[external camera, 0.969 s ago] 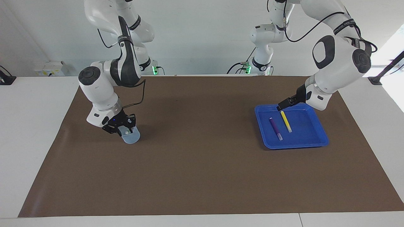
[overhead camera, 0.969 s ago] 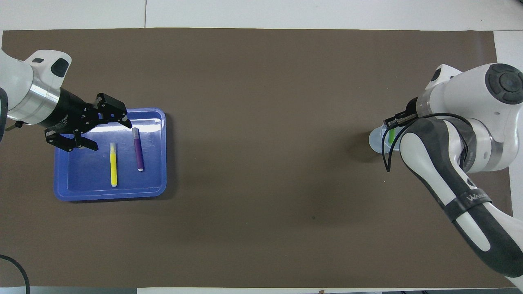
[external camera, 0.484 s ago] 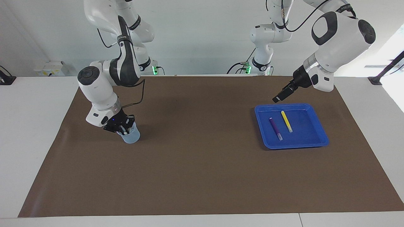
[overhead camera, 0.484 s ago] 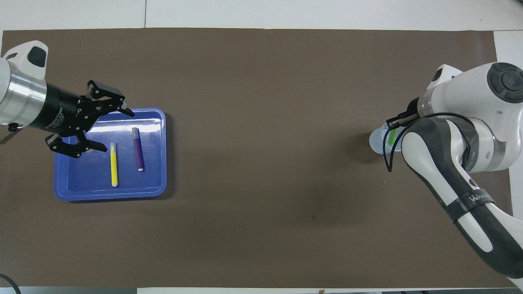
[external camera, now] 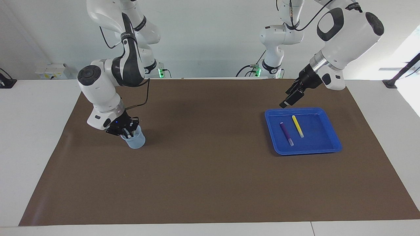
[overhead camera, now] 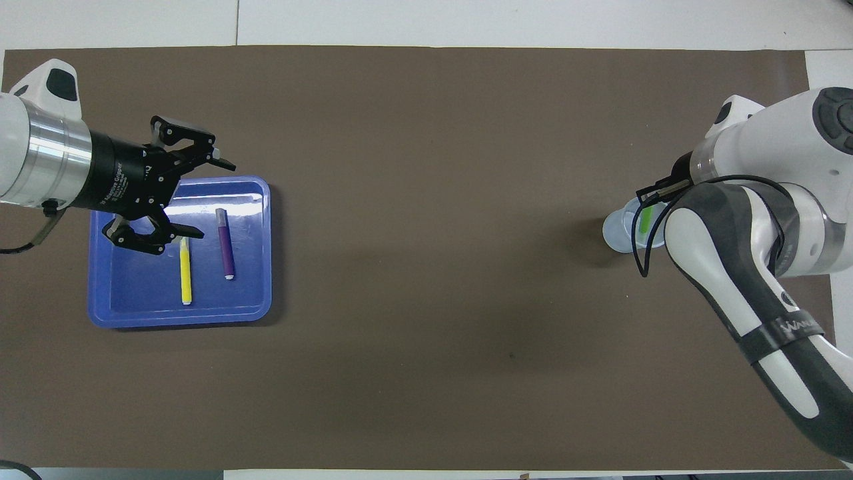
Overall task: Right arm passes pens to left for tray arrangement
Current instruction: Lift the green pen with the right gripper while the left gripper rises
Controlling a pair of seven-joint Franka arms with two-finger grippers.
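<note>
The blue tray (external camera: 308,151) (overhead camera: 180,319) lies toward the left arm's end of the table. In it a purple pen (external camera: 286,133) (overhead camera: 226,243) and a yellow pen (external camera: 297,126) (overhead camera: 186,270) lie side by side. My left gripper (external camera: 284,103) (overhead camera: 216,199) hangs open and holds nothing, up in the air over the tray's rim farthest from the robots. Toward the right arm's end stands a clear cup (external camera: 135,141) (overhead camera: 616,230) with the green pen (overhead camera: 643,222) upright in it. My right gripper (external camera: 127,131) reaches down into the cup's mouth, shut on the green pen's top.
A brown mat (external camera: 210,183) (overhead camera: 426,373) covers the table between the cup and the tray. White tabletop (external camera: 32,137) borders it on all sides.
The left gripper has risen higher above the tray and swung toward the table's middle. The right gripper has closed inside the cup and lifted a little.
</note>
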